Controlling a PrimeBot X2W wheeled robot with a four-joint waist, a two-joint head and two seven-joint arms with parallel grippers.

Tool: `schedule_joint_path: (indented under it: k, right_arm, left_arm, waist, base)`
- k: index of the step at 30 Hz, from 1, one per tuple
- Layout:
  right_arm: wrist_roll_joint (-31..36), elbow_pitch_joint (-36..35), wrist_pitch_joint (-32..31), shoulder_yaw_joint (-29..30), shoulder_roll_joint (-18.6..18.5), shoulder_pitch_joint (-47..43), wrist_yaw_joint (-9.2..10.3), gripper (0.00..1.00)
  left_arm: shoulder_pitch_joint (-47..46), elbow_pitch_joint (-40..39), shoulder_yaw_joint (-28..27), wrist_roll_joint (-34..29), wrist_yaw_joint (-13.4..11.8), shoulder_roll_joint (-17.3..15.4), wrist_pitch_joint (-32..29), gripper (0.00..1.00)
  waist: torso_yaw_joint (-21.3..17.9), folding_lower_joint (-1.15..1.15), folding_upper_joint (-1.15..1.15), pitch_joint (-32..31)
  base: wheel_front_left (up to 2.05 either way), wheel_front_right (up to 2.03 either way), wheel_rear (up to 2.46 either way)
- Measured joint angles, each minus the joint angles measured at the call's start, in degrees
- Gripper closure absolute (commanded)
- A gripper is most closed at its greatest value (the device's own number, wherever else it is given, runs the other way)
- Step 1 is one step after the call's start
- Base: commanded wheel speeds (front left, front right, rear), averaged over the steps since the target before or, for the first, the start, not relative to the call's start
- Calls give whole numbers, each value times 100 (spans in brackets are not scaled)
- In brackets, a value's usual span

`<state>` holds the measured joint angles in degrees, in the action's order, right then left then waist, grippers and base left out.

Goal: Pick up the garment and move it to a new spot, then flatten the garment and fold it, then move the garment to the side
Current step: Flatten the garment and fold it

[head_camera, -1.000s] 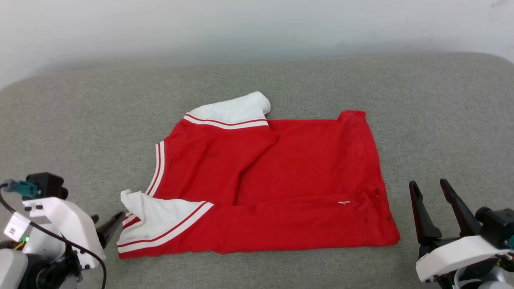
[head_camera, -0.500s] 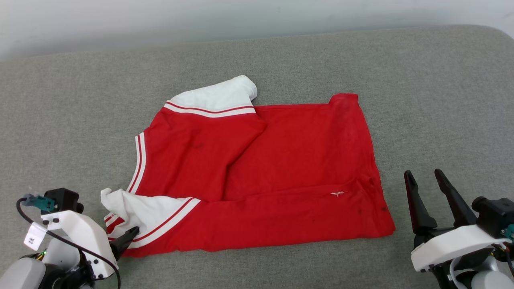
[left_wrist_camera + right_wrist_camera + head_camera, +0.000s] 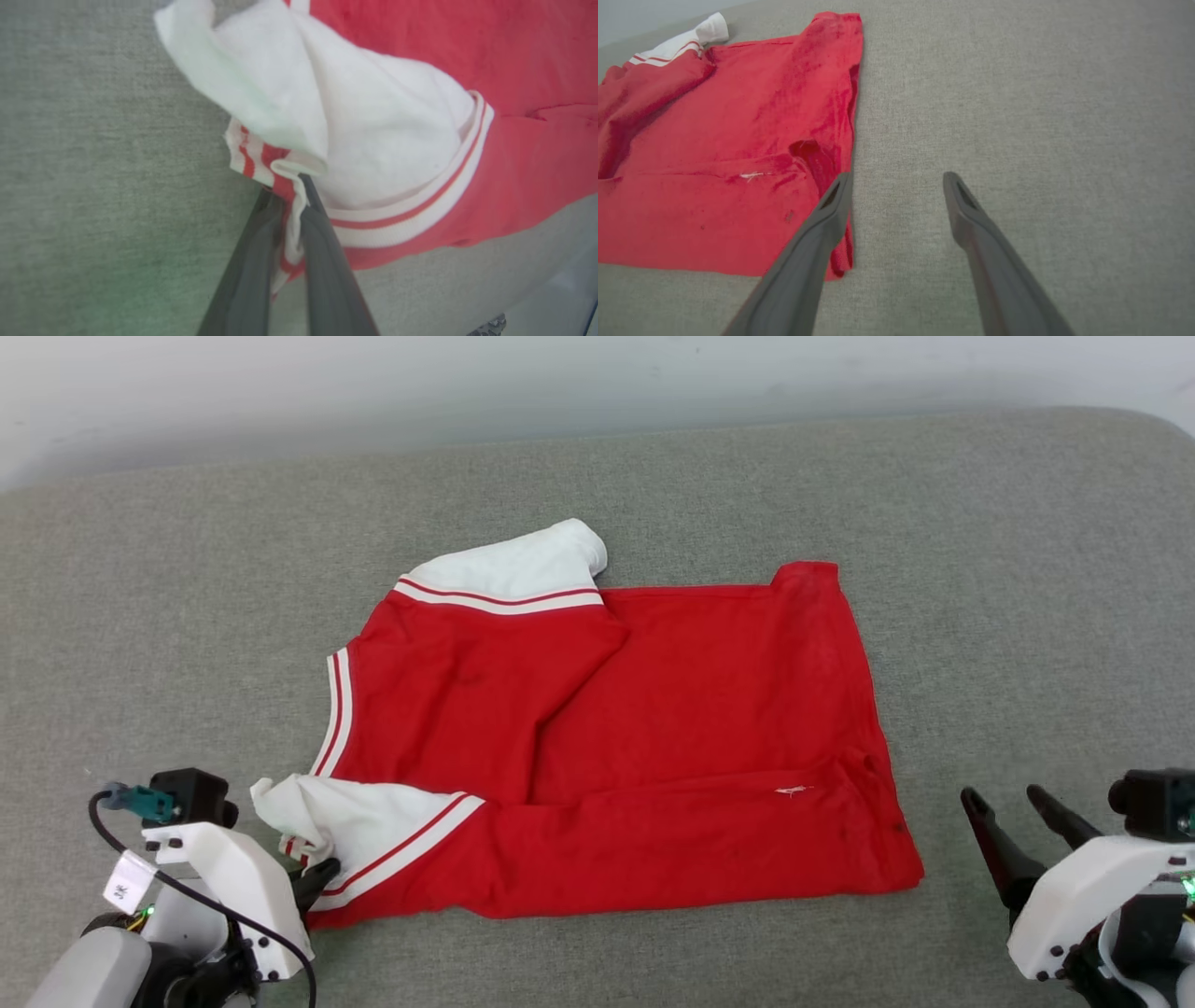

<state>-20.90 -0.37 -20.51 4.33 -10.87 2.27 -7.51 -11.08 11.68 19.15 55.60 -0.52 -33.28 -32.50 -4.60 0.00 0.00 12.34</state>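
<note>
Garment (image 3: 653, 747) mostly flat on grey desk (image 3: 980, 569), beyond and between both sets of fingers; far sleeve folded in, near sleeve (image 3: 373, 154) bunched. Left fingers (image 3: 322, 242) pressed together, pinching striped trim of near sleeve. Right fingers (image 3: 819, 233) spread, empty, hem corner just beside inner tip. Probably already relocated; flattening in hand, folding and move aside left

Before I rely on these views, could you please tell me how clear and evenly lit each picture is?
Head view: soft, even light, no glare, the garment sharp. Left wrist view: hazy and washed out, the left gripper blurred near the lens, a green tint on the grey surface at lower left. Right wrist view: the weave crisp, the right gripper slightly soft.
</note>
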Motion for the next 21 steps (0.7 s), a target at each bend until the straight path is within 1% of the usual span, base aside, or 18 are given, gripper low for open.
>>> schedule_joint_path:
  k: [3, 7, 10, 13, 19, 20, 21]
  right_arm:
    - [-83, -164, -824, -34, -122, 23, 0, 0]
    - [-92, -288, -1339, -294, -210, 244, 0, 0]
    - [-98, -101, -1582, -544, -253, 361, 0, 0]
    - [-159, 207, -1696, -735, -264, 538, 0, 0]
    - [-291, 651, -1963, -1035, -260, 650, 4, 0]
    - [-328, 684, -1962, -1076, -256, 682, 11, 6]
    - [-364, 716, -1959, -1106, -250, 708, 11, 56]
  left_arm:
    - [-16, -210, -2, -102, -14, -29, 100, 100]
    - [-87, -567, -10, -222, -70, -80, 175, 100]
    - [-94, -784, -9, -301, -125, -127, 188, 100]
    - [-114, -939, 7, -311, -152, -130, 190, 100]
    - [-121, -954, 18, -311, -140, -122, 221, 100]
    - [-120, -927, 16, -311, -123, -122, 247, 100]
    - [-119, -902, 16, -311, -119, -118, 256, 100]
  waist:
    - [59, 1, 0, -1]
    - [167, 0, 0, 76]
    - [231, 1, 0, 157]
    - [298, 1, 0, 246]
    - [405, 1, 0, 377]
    - [405, 0, 0, 380]
    - [401, 0, 0, 384]
  base:
    - [0, 0, 0]
    - [0, 0, 0]
    - [0, 0, 0]
    - [0, 0, 0]
    - [0, 0, 0]
    - [0, 0, 0]
    - [0, 0, 0]
